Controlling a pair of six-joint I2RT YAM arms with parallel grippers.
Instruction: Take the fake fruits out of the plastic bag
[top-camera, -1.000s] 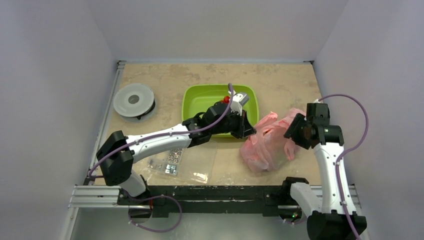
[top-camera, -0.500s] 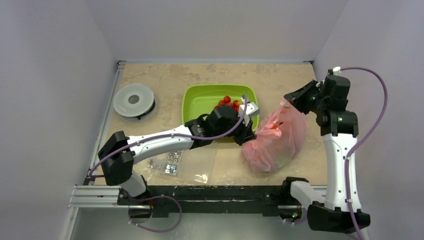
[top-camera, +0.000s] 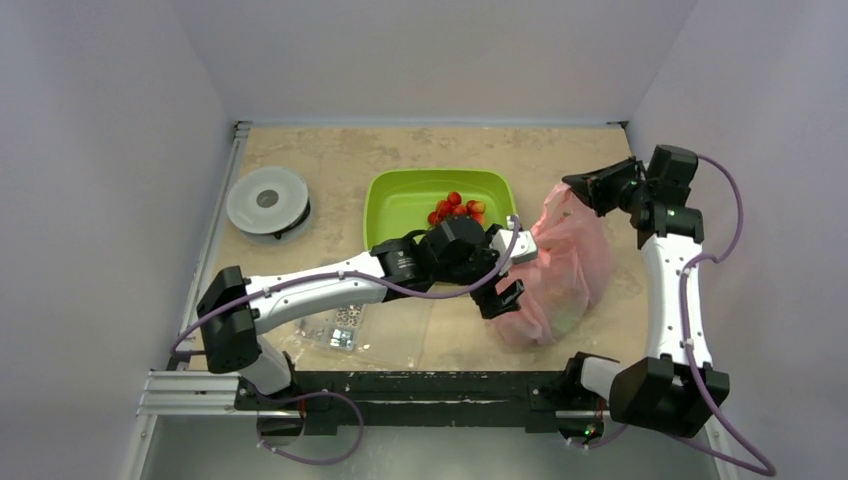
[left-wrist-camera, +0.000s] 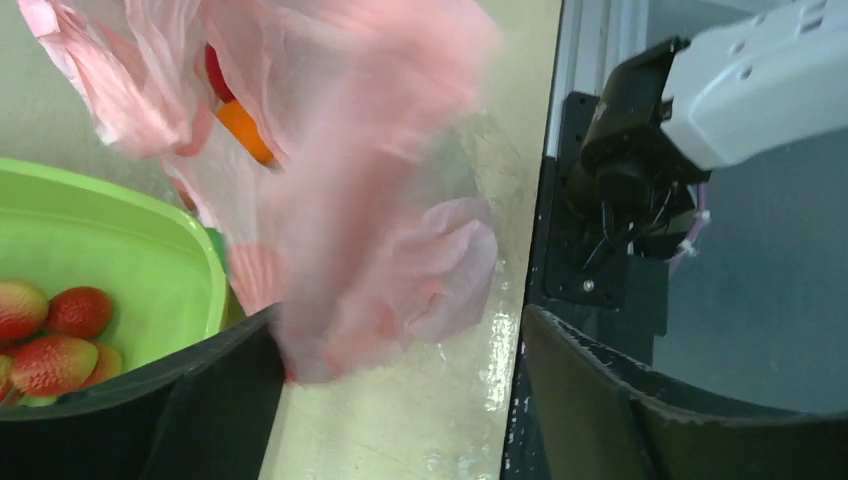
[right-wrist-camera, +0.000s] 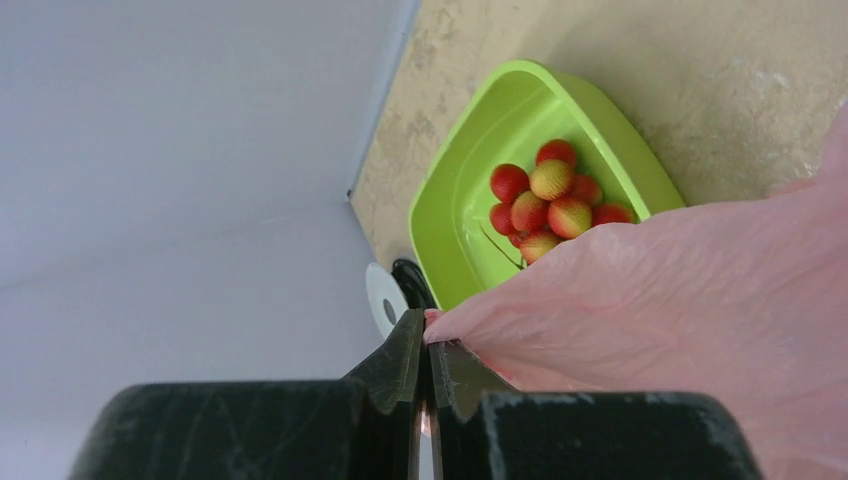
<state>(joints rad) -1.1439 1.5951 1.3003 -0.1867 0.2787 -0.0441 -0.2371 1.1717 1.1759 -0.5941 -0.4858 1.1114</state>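
Note:
The pink plastic bag (top-camera: 562, 262) hangs stretched from its top edge, with its bottom resting on the table. My right gripper (top-camera: 578, 186) is shut on that edge (right-wrist-camera: 430, 343), high at the back right. Through the thin film (left-wrist-camera: 370, 190) I see two of the fake fruits, an orange one (left-wrist-camera: 245, 131) and a red one (left-wrist-camera: 215, 72); the others are hidden. My left gripper (top-camera: 514, 272) stands open against the bag's left side, well above the table. The bag's lower fold brushes its left finger (left-wrist-camera: 215, 400), and nothing is held between the jaws.
A green tray (top-camera: 395, 205) holding a cluster of red berries (top-camera: 455, 208) lies just left of the bag. A clear box of screws (top-camera: 345, 320) sits near the front, under my left arm. A round grey spool (top-camera: 268, 200) is at the far left.
My right gripper shut on the bag's edge and lifted it up and back. My left gripper came off the tray, moved toward the front along the bag's left side and opened.

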